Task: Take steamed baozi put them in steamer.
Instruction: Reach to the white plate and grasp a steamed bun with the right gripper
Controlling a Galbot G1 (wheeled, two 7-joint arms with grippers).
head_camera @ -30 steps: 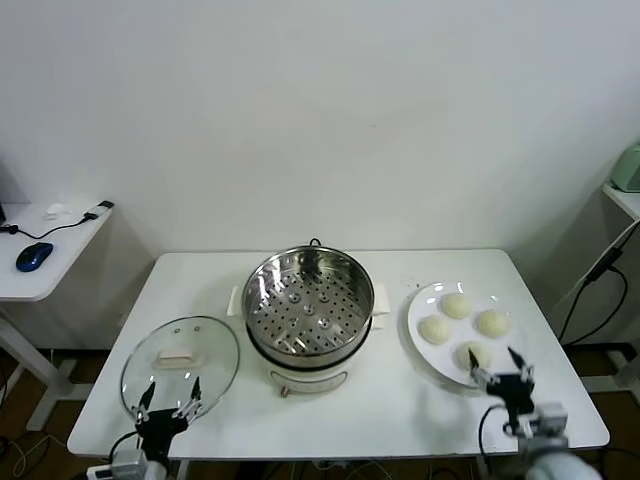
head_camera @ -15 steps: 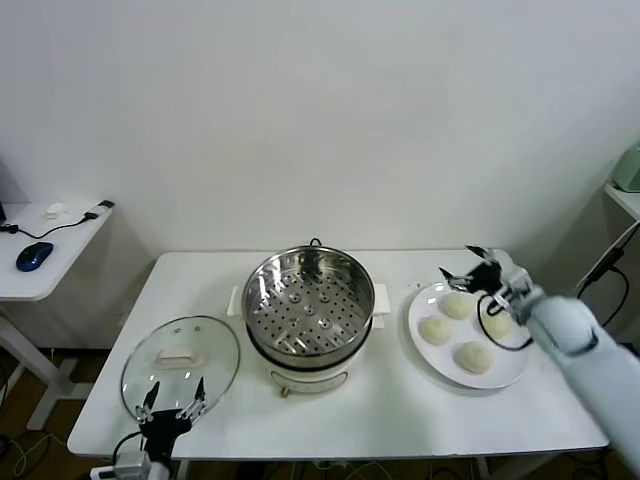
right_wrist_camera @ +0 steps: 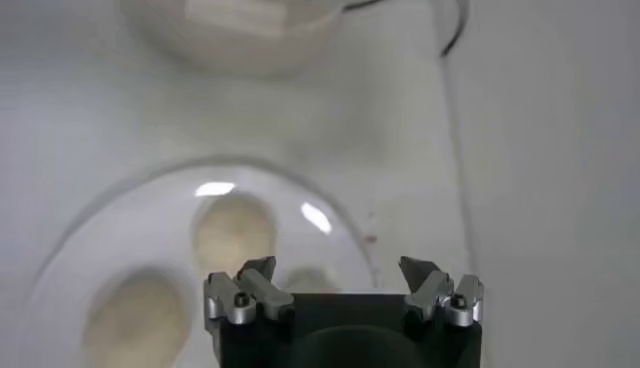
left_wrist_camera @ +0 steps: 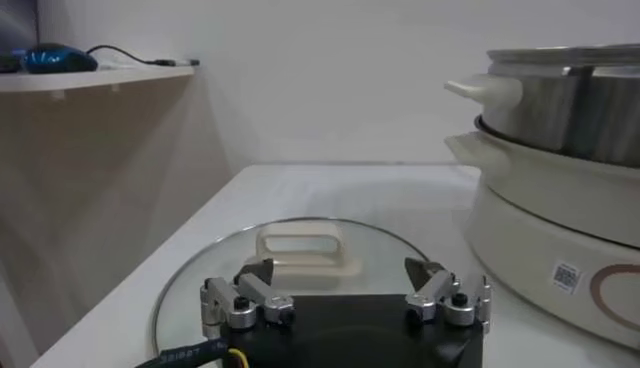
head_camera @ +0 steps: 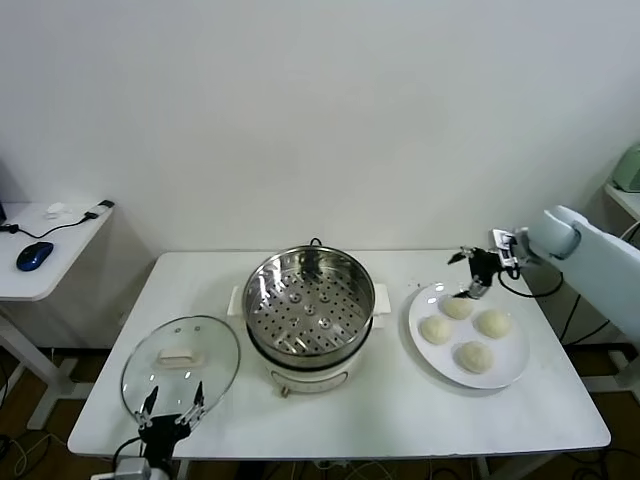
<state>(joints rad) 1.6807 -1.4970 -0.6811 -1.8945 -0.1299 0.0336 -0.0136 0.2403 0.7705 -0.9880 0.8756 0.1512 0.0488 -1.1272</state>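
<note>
Head view: right gripper (head_camera: 469, 272), released, hovers over 4 baozi (head_camera: 457, 307) beside steamer (head_camera: 309, 303); left gripper (head_camera: 170, 410), released, near glass lid (head_camera: 180, 363).

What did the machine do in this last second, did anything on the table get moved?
Only the right gripper moved: it swung across from the plate's near rim to hover open over the plate's far rim. It grasped nothing. The four baozi lie where they were, the steamer and glass lid sit unmoved, and the left gripper waits open by the lid.
</note>
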